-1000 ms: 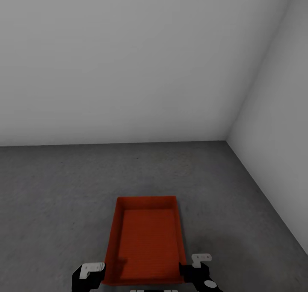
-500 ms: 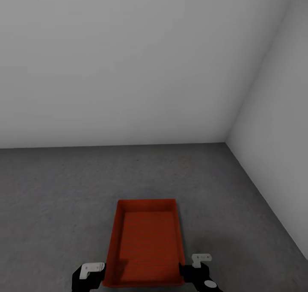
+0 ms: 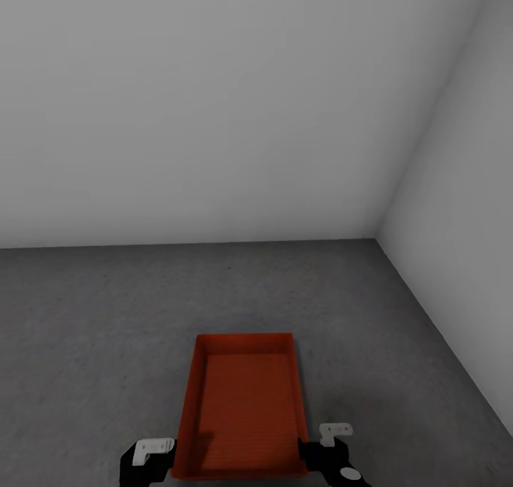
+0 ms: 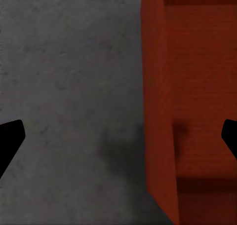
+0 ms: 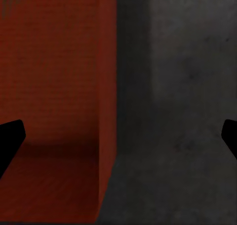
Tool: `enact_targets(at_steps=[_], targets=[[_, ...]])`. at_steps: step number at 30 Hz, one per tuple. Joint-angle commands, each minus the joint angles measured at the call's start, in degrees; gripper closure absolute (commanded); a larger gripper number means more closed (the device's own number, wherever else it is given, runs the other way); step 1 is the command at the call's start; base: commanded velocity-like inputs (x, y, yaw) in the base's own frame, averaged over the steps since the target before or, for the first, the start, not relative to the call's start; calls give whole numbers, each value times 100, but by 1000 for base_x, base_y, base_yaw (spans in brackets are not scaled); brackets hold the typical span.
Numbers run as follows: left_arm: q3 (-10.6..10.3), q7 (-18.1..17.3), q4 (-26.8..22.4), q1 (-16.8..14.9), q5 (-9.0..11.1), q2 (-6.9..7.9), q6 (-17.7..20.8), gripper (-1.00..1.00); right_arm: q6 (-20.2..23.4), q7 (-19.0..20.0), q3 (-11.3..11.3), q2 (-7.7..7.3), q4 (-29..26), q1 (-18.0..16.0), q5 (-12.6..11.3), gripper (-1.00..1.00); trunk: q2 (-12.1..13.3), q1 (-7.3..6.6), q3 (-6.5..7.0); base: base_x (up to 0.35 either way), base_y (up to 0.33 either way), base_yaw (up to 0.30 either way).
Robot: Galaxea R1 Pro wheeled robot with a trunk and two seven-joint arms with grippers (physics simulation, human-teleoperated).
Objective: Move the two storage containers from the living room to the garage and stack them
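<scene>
We're in the garage, a bare grey corner, and one storage container (image 3: 242,408) sits low in front of the robot at six o'clock in the head view, lengthwise, pointing toward the back wall (image 3: 214,116) at twelve. It looks to be down on the floor (image 3: 85,330), or a hair above it; I can't tell whether it's touching.

The left gripper (image 4: 118,136) is at about seven o'clock and the right gripper (image 5: 118,136) at about five, one at each near corner of the bin. Both are spread wide. In each wrist view the dark fingertips (image 4: 11,136) stand far apart with a long side wall of the bin between them, one tip over the ribbed bottom, the other over concrete. Neither finger presses on the wall, so nothing is being gripped.

My read: this is the set-down of the first bin, and it seems done or nearly so. Next would be to draw both arms clear without nudging the thin walls, then go back for the second bin. That one will need to land squarely on this one, so leaving it straight matters.
</scene>
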Motion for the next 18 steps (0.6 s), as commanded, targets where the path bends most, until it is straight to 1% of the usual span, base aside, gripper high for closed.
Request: enact_targets(at_steps=[1, 6, 18], targets=[[13, -7, 5, -3, 2, -1, -18, -100, -19, -27, 12, 1, 6, -3, 5, -100, -1, -1, -4, 0, 0, 0], [12, -5, 5, -3, 2, -1, -18, -100, -15, -27, 14, 1, 6, -3, 5, -100, -1, -1, -4, 0, 0, 0], [12, -4, 1, -3, 2, -1, -18, -100, -15, -27, 14, 1, 6, -3, 5, -100, 480, -264, 212, 0, 0, 0]])
